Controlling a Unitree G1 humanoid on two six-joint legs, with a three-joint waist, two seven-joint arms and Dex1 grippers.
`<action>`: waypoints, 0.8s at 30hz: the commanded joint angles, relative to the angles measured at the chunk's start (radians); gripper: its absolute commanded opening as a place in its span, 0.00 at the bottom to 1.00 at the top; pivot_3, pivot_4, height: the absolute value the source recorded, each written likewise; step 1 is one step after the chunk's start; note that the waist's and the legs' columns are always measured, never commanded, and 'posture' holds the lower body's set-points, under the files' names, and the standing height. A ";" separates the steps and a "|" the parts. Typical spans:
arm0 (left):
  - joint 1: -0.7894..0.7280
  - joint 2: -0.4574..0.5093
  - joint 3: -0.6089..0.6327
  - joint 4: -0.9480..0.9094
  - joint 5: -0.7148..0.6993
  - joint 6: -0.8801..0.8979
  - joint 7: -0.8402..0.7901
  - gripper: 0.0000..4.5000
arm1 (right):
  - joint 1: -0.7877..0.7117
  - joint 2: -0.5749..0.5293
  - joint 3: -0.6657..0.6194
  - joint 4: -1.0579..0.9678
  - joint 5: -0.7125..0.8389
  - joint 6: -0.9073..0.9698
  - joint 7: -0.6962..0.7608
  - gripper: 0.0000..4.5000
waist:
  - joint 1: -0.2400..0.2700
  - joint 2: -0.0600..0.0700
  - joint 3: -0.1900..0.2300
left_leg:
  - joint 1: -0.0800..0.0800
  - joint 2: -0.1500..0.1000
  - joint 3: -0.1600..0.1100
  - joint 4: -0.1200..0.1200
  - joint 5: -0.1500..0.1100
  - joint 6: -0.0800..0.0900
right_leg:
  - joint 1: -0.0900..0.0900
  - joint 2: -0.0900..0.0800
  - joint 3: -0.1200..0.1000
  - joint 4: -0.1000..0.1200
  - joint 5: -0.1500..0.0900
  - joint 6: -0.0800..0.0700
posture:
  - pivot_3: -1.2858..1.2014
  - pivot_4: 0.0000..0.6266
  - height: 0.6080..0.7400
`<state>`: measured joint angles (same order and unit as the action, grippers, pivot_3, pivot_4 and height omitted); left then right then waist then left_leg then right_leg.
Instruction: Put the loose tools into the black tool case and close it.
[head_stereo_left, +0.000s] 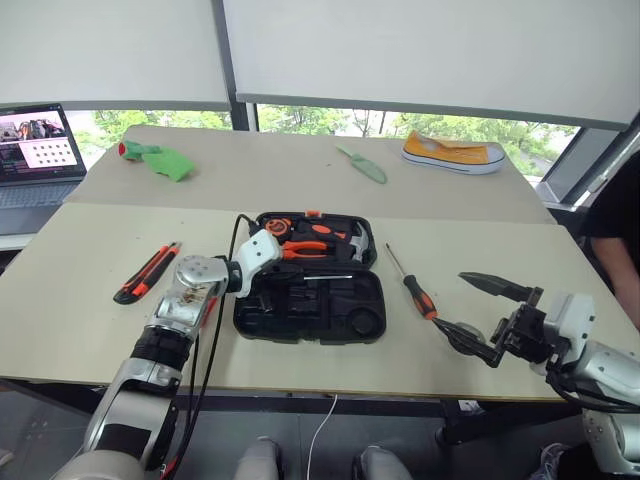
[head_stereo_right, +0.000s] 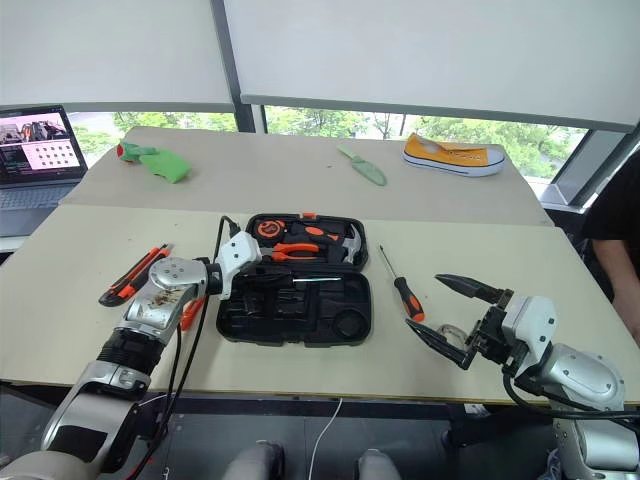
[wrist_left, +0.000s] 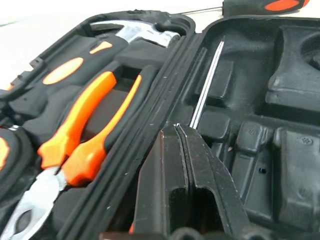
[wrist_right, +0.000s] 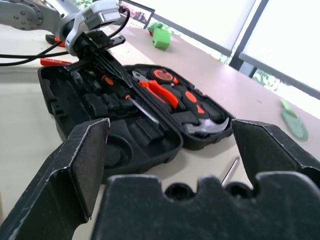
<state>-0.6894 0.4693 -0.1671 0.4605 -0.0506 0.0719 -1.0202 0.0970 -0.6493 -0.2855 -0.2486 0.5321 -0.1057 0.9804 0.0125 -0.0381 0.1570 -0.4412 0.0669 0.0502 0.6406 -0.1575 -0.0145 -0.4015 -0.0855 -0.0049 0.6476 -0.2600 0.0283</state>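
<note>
The pale rectangular bench (head_stereo_left: 90, 300) carries the flat black plastic hinged tool case (head_stereo_left: 310, 278), which lies open at the middle. Its far half holds orange-handled pliers, a hammer and a tape measure in moulded slots. The near half is mostly vacant recesses.

The left end effector (wrist_right: 102, 62) is over the near-left part of the case with its two black fingers (wrist_left: 200, 175) pressed together. In the right wrist view they appear to be at the handle end of an orange-and-black-handled screwdriver (wrist_right: 131, 100), whose thin shaft lies across the near half beside the hinge. The right end effector (head_stereo_left: 480, 318) hovers over the near-right area of the bench, fingers spread wide and holding nothing.

Three loose tools are visible on the bench:
- a second orange-and-black-handled screwdriver (head_stereo_left: 410, 285), just right of the case;
- a red-handled tool, just left of the case;
- an orange-and-black utility knife (head_stereo_left: 147, 272), left of the case, well clear of it.

Step in hand, as judged: pressing the screwdriver into its slot. Keep the fingers shut, press down until the handle drops into its recess, then lift straight up to avoid catching the hinge ridge.

Clearance: open bench lies right of the second screwdriver, giving the right arm a clear approach. The near edge is close to that end effector. The left forearm passes just beside the knife.
</note>
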 joint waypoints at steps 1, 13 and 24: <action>0.011 0.001 -0.041 0.008 0.063 0.056 0.045 0.01 | 0.004 0.008 -0.009 -0.041 0.002 -0.005 -0.013 1.00 | 0.000 0.000 0.000 | 0.000 0.000 0.000 0.000 0.000 0.000 | 0.000 0.000 0.000 0.000 0.000 0.000 | 0.52 0.24 1.00; 0.061 -0.028 0.077 -0.140 -0.111 0.108 0.007 0.17 | 0.044 0.021 -0.030 -0.085 0.002 0.016 -0.068 1.00 | 0.000 0.003 -0.002 | 0.010 0.000 0.000 0.000 -0.001 0.000 | 0.011 0.000 0.001 -0.001 -0.003 0.004 | 0.52 0.24 1.00; 0.362 0.226 0.374 -0.261 -0.446 -0.052 -0.405 0.99 | 0.330 0.025 -0.203 -0.129 -0.060 0.268 -0.304 1.00 | -0.002 0.005 -0.002 | 0.010 0.000 0.002 -0.006 -0.001 0.000 | 0.007 -0.002 0.002 -0.002 -0.003 -0.004 | 0.52 0.24 1.00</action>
<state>-0.3488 0.6594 0.1597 0.2176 -0.4608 0.0389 -1.3755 0.4138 -0.6288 -0.4329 -0.3601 0.4722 0.1428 0.7026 0.0107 -0.0334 0.1550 -0.4310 0.0668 0.0520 0.6348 -0.1587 -0.0144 -0.3949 -0.0878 -0.0034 0.6459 -0.2646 0.0228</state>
